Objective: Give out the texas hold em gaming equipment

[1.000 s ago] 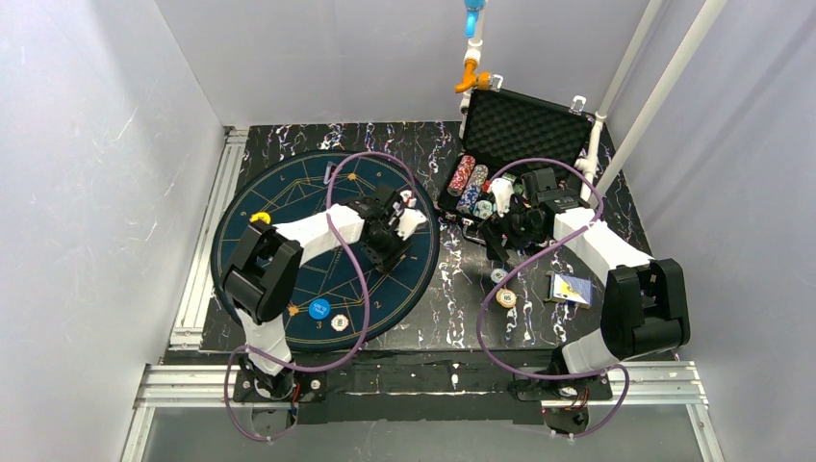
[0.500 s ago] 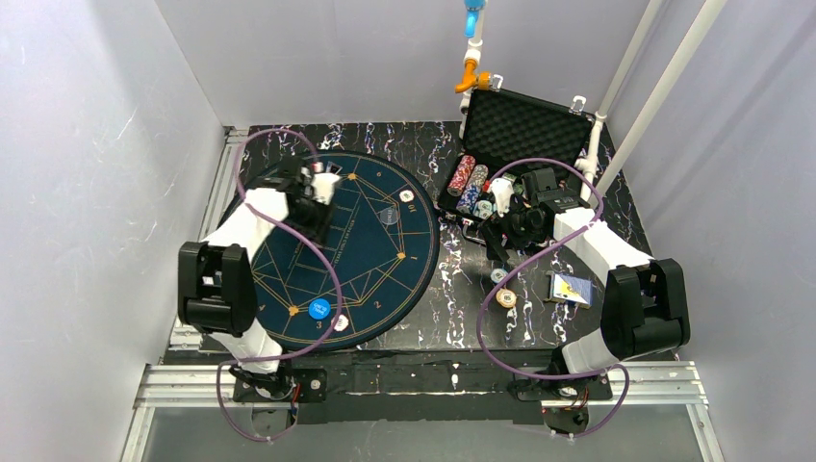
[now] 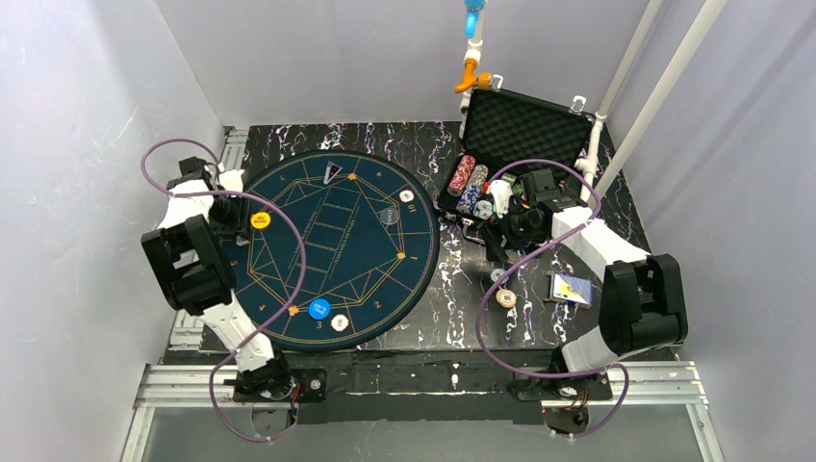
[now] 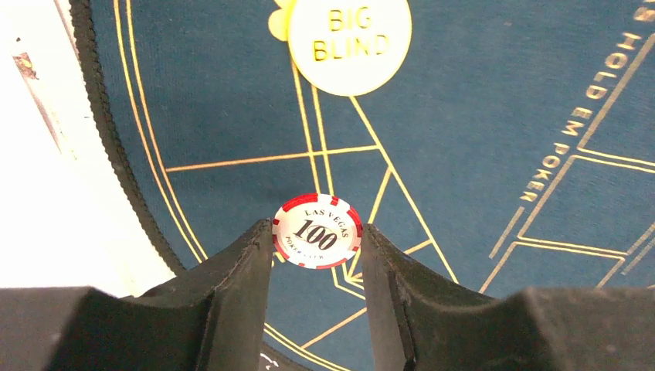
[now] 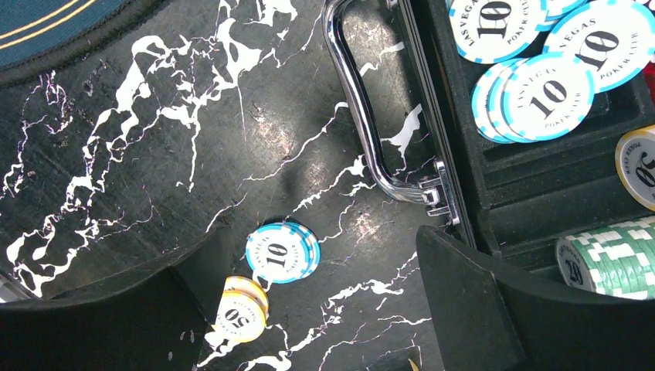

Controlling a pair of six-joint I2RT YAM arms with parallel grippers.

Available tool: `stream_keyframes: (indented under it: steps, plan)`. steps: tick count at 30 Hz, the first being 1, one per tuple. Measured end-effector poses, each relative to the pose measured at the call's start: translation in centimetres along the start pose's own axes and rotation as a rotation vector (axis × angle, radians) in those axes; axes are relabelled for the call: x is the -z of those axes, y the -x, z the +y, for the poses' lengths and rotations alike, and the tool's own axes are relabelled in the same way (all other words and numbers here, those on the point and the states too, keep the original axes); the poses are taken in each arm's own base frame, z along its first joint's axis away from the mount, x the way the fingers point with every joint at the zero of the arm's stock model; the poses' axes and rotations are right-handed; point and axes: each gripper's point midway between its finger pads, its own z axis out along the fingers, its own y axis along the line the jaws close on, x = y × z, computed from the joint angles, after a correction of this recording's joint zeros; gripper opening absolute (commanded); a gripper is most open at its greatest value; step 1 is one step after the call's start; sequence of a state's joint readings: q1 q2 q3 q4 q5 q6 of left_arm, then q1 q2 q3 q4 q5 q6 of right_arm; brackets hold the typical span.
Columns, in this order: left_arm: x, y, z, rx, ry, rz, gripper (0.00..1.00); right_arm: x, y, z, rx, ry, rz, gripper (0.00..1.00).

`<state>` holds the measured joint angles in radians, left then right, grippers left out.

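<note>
My left gripper [image 3: 229,205] hangs over the left edge of the round blue mat [image 3: 327,241]. In the left wrist view it [image 4: 317,229] is shut on a red and white 100 chip [image 4: 317,232], held by its edges at the fingertips above the mat. A yellow BIG BLIND disc [image 4: 349,42] lies just ahead, also seen from the top [image 3: 260,220]. My right gripper [image 5: 328,249] is open and empty, low over the table beside the case handle [image 5: 371,116]. A blue 10 chip stack [image 5: 282,252] and a yellow 50 chip stack [image 5: 241,309] lie by its left finger.
The open black case [image 3: 524,125] at the back right holds rows of chips [image 3: 469,183]. Cards [image 3: 570,287] lie on the table at the right. A blue disc [image 3: 318,309] and a white chip [image 3: 339,322] sit at the mat's near edge, another chip [image 3: 407,196] at its right.
My left arm swung left across the mat, from its right-middle to its left edge, carrying the chip. The right arm barely moved.
</note>
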<state>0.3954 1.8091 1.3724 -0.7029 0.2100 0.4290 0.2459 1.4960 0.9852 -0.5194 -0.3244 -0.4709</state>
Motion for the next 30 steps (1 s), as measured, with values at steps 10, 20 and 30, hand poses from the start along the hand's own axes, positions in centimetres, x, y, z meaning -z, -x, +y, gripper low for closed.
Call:
stream_keyframes:
  steps: [10,20,30]
  plan:
    - [-3.6,0.4,2.2,-0.002,-0.003,0.032,0.3,-0.4,-0.3,0.0,-0.003,0.007,0.014,0.97]
    - [-3.5,2.4,3.8,-0.028,0.051,-0.014,0.31,-0.4,-0.4,0.0,-0.003,0.005,0.015,0.97]
    - [-5.2,2.2,4.5,-0.043,0.056,0.011,0.38,-0.5,-0.5,-0.1,-0.005,0.004,0.022,0.97]
